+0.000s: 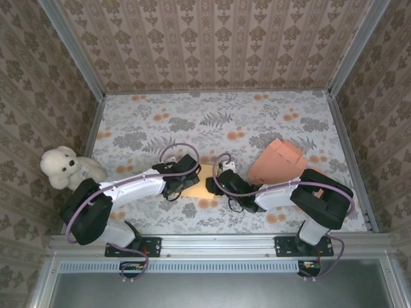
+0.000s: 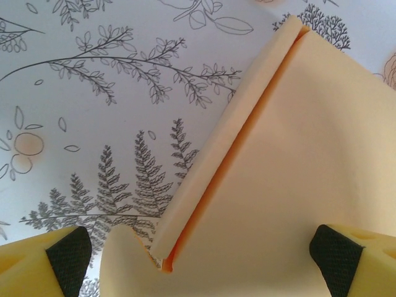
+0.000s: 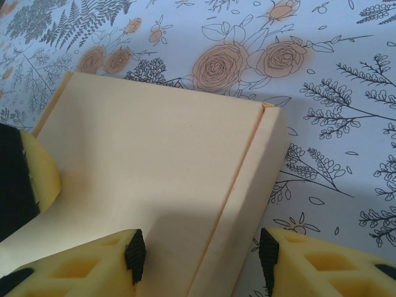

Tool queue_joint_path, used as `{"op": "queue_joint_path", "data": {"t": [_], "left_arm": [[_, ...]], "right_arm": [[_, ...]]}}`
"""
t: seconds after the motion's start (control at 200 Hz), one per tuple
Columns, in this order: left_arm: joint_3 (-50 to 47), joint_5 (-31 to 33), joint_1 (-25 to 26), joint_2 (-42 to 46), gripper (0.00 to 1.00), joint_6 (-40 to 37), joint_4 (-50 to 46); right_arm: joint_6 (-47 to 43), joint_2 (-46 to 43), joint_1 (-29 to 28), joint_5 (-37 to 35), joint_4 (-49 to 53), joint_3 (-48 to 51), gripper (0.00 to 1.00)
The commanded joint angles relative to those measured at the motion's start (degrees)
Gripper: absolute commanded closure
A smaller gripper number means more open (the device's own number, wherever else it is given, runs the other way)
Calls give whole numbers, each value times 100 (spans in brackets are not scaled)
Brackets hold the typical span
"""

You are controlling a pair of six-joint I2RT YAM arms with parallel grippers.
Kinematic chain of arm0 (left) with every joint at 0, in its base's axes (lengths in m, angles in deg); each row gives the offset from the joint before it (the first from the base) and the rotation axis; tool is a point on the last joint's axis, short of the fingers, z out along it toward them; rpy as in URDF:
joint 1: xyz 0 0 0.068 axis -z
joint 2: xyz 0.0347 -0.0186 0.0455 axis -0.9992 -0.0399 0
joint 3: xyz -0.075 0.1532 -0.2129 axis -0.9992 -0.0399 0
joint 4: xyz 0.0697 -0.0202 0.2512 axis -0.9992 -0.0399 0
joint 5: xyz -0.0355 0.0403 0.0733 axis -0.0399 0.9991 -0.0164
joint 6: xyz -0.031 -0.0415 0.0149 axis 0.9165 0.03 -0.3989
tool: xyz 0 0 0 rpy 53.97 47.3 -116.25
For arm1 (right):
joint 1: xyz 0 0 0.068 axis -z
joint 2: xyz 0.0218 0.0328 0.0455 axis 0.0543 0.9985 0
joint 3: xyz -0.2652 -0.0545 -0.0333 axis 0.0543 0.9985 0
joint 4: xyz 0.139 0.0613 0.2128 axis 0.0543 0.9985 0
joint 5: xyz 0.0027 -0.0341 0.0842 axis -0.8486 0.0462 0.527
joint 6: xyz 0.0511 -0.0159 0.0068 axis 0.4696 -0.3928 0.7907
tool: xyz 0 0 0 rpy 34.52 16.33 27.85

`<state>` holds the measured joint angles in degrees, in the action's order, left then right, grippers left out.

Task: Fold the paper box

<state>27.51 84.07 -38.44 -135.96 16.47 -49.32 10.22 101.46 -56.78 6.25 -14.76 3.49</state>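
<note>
Fluffy white teddy bear (image 1: 64,167) sits far left on the floral-print table cover (image 1: 257,115). Your left gripper (image 2: 201,257) has yellow foam fingers (image 2: 25,272) with black ribbed pads, spread wide over the paper box (image 2: 309,154), clamping nothing. The box lies flat between your two grippers: smooth pale cream card with folded-over flap edges. Your right gripper (image 3: 202,257) stands half-wide astride one folded flap; can't tell if it pinches. An orange scalloped card piece (image 1: 279,160) lies just right.

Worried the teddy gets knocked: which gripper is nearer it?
Left. The left gripper is at the box, right of the teddy; the right gripper is farther right, across the box.
</note>
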Motion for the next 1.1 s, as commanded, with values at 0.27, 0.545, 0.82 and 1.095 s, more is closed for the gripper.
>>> {"op": "queue_joint_path", "data": {"t": [0.27, 0.545, 0.82, 1.095], "left_arm": [[507, -543, 525, -209, 2, 604, -217], [529, -674, 715, 92, 2, 885, -159], [291, -741, 715, 445, 2, 1216, -33], [28, -19, 587, 711, 2, 1016, -532]], "right_arm": [[121, 84, -44, -40, 201, 146, 45], [186, 238, -47, 7, 41, 158, 45], [226, 246, -57, 6, 12, 181, 45], [211, 242, -78, 29, 6, 183, 45]]}}
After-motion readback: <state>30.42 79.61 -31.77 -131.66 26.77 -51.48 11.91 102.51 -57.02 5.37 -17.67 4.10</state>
